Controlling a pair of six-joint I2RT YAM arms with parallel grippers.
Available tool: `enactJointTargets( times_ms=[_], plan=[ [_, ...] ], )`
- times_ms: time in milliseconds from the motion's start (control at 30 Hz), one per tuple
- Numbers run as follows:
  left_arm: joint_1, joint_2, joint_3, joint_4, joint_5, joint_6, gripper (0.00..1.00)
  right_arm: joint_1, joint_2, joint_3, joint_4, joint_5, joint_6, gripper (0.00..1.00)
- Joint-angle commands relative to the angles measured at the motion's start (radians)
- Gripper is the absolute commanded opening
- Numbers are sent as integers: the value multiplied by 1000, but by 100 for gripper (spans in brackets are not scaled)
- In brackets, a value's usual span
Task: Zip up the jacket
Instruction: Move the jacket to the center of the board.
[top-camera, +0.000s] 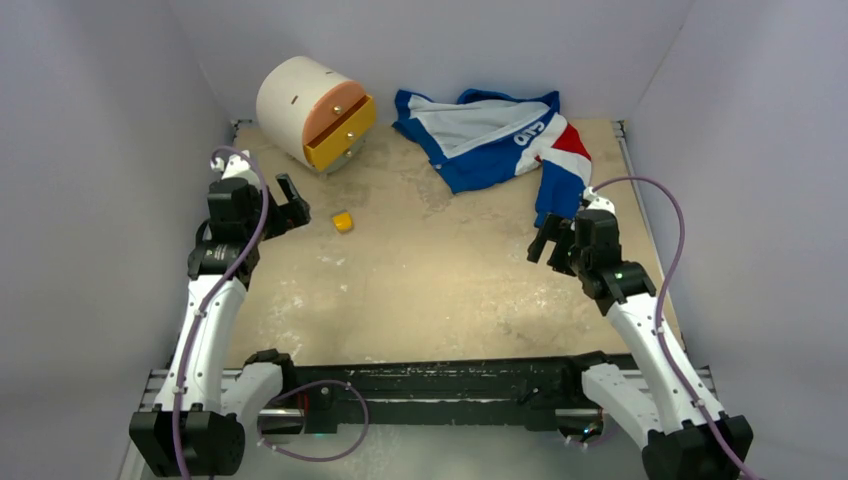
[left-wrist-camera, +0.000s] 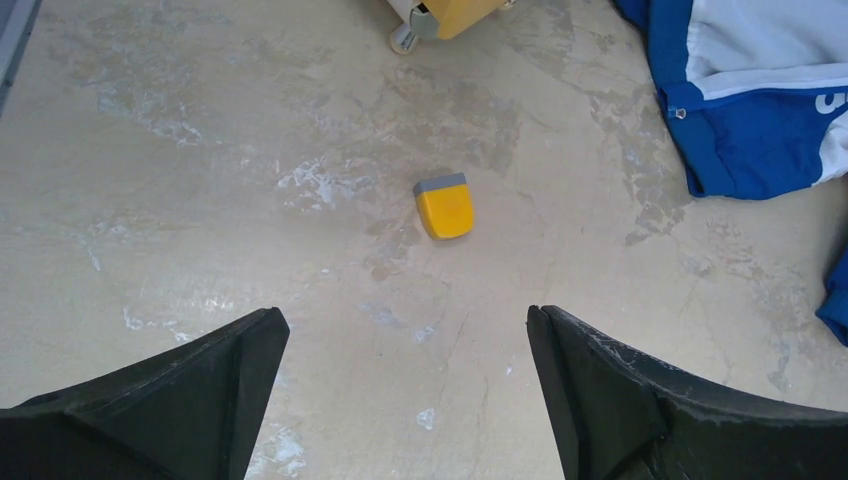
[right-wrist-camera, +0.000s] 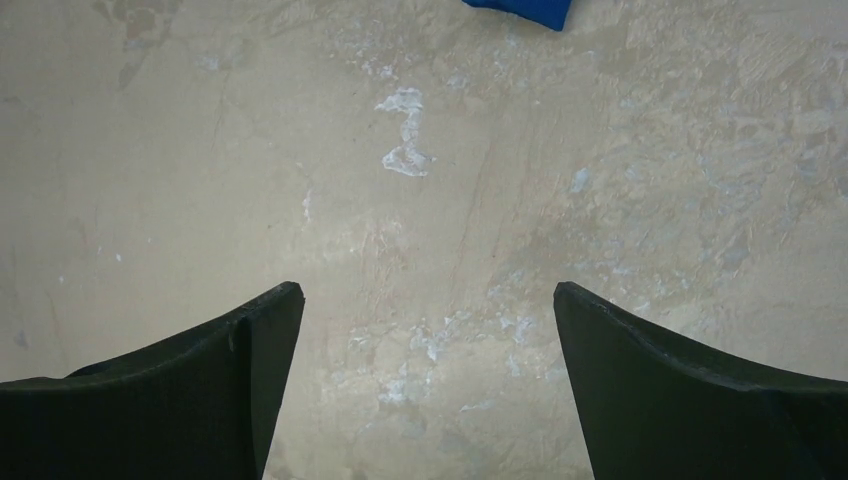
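Our left claw (left-wrist-camera: 405, 310) and right claw (right-wrist-camera: 428, 287) both hang spread, holding nothing. The jacket (top-camera: 490, 140) lies crumpled ahead of the right claw and ahead-right of the left. We'd first spread it flat and find where it zips. The block (left-wrist-camera: 444, 206) sits just ahead of the left claw, and the side wall (top-camera: 740, 150) stands near the right claw's right.

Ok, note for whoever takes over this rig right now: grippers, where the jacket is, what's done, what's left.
Left gripper: open, empty, over the table, yellow block ahead of its fingers.
Right gripper: open, empty, just short of the jacket's near blue end.
Jacket: bunched at the far right, beside the drawer unit; neither arm touches it.
Done: nothing visible.
Left: grasp the jacket, find the zip, close it.
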Motion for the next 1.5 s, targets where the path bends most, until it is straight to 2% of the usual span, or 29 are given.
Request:
enactJointTargets(
  times_ms=[0, 233, 367, 533, 633, 733, 900, 1000, 1200, 1300, 1467],
  plan=[
    [4, -14, -8, 11, -27, 26, 100, -1, -18, 58, -20, -31, -31, 99],
    [3, -15, -5, 2, -40, 23, 100, -1, -20, 65, 18, -90, 10, 99],
    [6, -10, 1, -17, -72, 11, 100, -1, 95, 143, 22, -158, 29, 99],
    [7, -14, 3, -22, -80, 3, 100, -1, 271, 305, 10, -162, 30, 99],
    [13, -18, 7, -43, -153, -30, 100, -16, 369, 406, 7, -145, 55, 99],
    [20, -16, 15, -66, -201, -49, 100, -66, 452, 447, 87, -202, 85, 98],
    [22, -14, 15, -51, -129, -36, 100, -87, 683, 615, 120, -212, 102, 96],
    [22, -15, 13, -44, -98, -31, 100, -87, 830, 734, 124, -223, 114, 99],
    [23, -37, 5, -38, -89, -30, 100, -87, 1080, 891, 217, -267, 195, 99],
    [25, -69, 1, -29, -96, -31, 99, -87, 1208, 1026, 227, -291, 208, 99],
    [29, -113, -21, 1, -82, -28, 99, -84, 1455, 1317, 111, -318, 197, 99]
  ],
)
